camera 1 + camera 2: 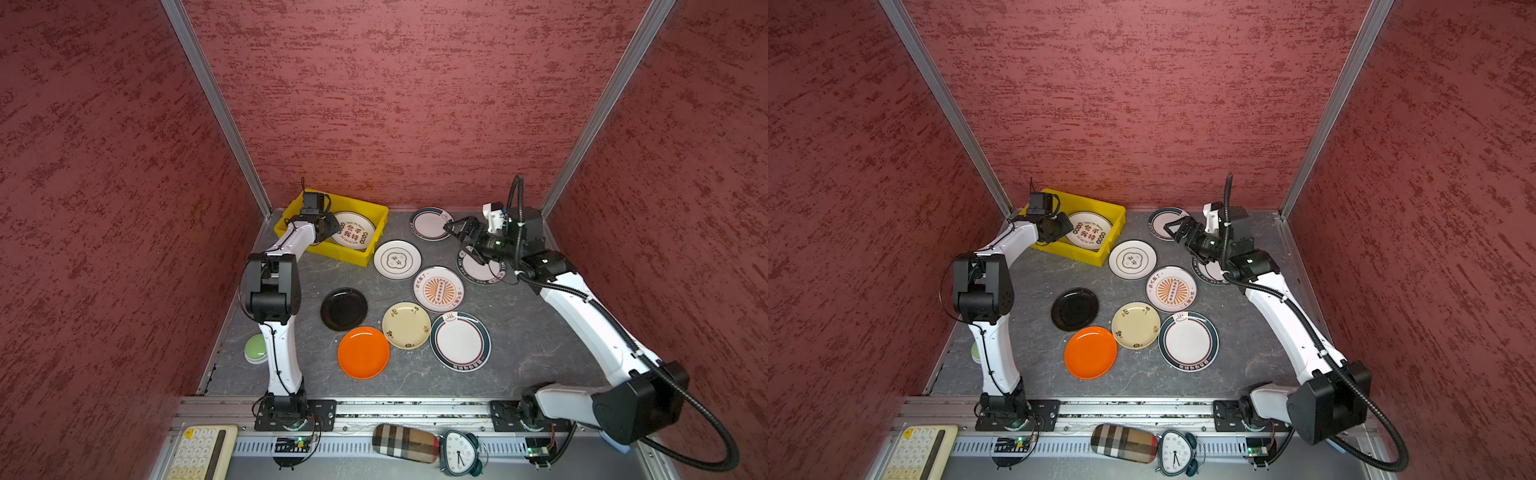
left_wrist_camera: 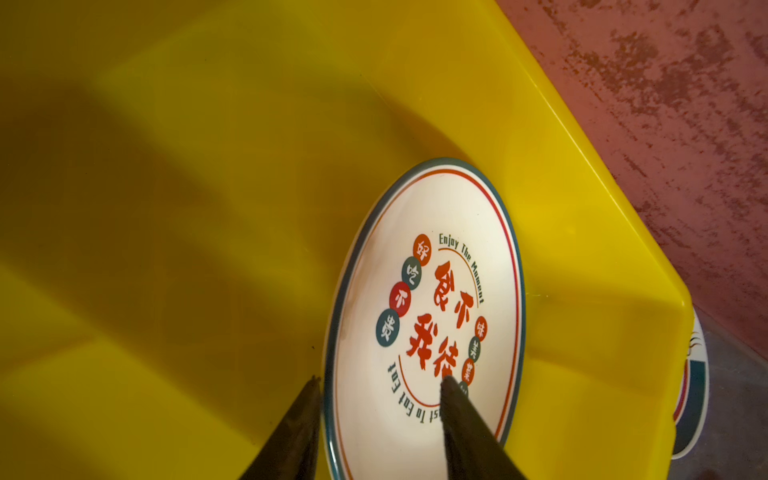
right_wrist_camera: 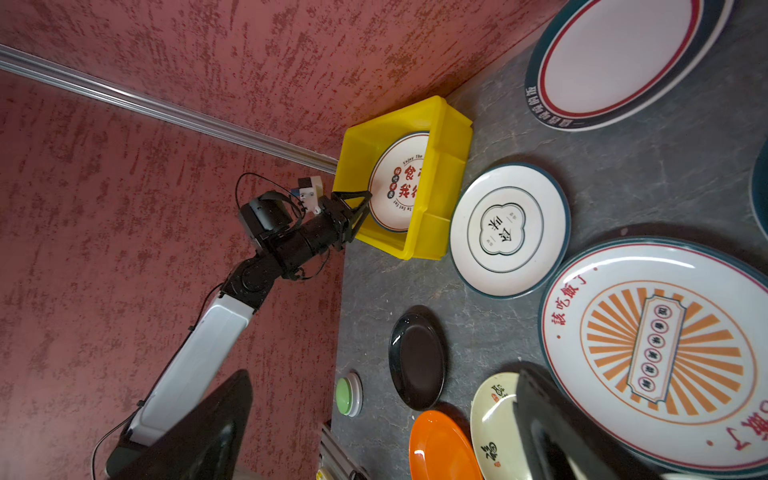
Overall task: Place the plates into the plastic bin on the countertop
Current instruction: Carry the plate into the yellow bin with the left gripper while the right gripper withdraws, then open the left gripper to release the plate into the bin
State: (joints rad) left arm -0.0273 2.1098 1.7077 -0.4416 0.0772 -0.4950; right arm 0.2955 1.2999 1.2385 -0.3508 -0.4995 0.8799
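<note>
The yellow plastic bin (image 1: 365,210) stands at the back left of the countertop (image 1: 519,332). One white plate with red lettering (image 2: 415,291) lies inside it. My left gripper (image 2: 380,380) is open at that plate's near rim, one finger outside the rim and one over the plate. Several plates lie loose on the countertop: black (image 1: 344,309), orange (image 1: 363,352), cream floral (image 1: 406,325), sunburst (image 1: 438,289), cloud outline (image 1: 397,259) and teal-rimmed (image 1: 460,340). My right gripper (image 1: 463,245) hangs open and empty above two teal-rimmed plates (image 1: 430,223) at the back right.
A green-topped round object (image 1: 255,349) sits by the left arm at the countertop's left edge. Past the front rail lie a keypad (image 1: 199,451), a plaid case (image 1: 405,442) and an alarm clock (image 1: 459,451). Red walls close in three sides.
</note>
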